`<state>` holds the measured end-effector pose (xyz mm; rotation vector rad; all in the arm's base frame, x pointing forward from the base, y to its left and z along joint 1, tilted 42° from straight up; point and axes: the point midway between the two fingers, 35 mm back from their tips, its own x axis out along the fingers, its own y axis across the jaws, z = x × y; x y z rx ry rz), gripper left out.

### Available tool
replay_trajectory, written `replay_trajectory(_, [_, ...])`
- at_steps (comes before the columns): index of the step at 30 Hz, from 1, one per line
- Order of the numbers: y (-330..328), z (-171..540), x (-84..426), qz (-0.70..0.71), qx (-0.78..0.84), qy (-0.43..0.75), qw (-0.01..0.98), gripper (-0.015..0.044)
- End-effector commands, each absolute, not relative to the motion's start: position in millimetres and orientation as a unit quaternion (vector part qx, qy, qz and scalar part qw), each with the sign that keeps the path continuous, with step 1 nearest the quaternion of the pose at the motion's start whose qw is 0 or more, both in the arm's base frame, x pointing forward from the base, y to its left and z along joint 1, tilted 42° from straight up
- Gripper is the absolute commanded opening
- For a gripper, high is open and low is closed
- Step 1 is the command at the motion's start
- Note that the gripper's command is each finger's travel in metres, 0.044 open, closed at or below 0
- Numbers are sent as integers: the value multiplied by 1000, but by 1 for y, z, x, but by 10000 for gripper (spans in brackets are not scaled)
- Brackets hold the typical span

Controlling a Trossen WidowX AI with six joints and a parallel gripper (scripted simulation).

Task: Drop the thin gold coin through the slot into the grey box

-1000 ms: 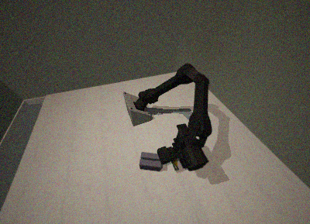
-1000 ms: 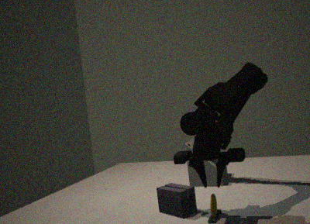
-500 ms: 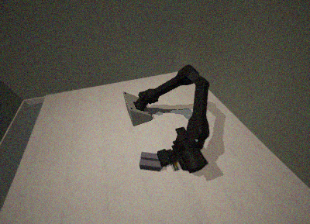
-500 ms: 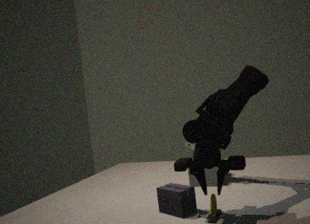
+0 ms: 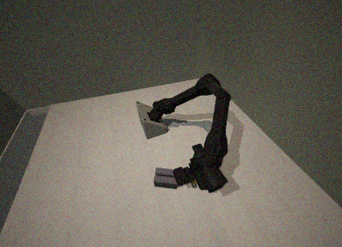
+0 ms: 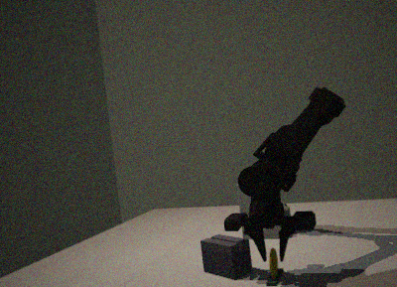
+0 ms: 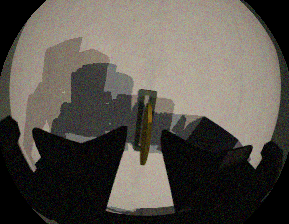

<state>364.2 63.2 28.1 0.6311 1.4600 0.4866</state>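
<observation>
The gold coin point(image 6: 273, 263) point(image 7: 146, 137) stands on edge in the dark-green holder point(image 7: 147, 93). In the top view only a bit of the coin point(image 5: 194, 181) shows beside the arm. My gripper point(image 6: 273, 260) point(image 7: 144, 132) is open and points down, its fingertips around the level of the coin's top, one to each side, with gaps between them and the coin. The grey box point(image 5: 165, 181) point(image 6: 225, 257) point(image 7: 213, 136) stands beside the holder, left of it in the exterior view. The slot shows as a dark line across its lid.
The arm's grey wedge-shaped base point(image 5: 150, 126) stands farther back on the pale table point(image 5: 94, 161). The arm arches from it over the table and casts shadows around the holder. In the top view the gripper's body is close beside the box.
</observation>
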Motion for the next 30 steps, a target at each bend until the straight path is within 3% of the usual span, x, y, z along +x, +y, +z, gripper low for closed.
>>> replay_trajectory(1, [70,19,361,216,285,655,665,161])
replay_trajectory(16, [82,5,360,216,286,655,665,161])
replay_trajectory(22, [82,5,360,216,286,655,665,3])
replay_trajectory(30, [82,5,360,216,286,655,665,0])
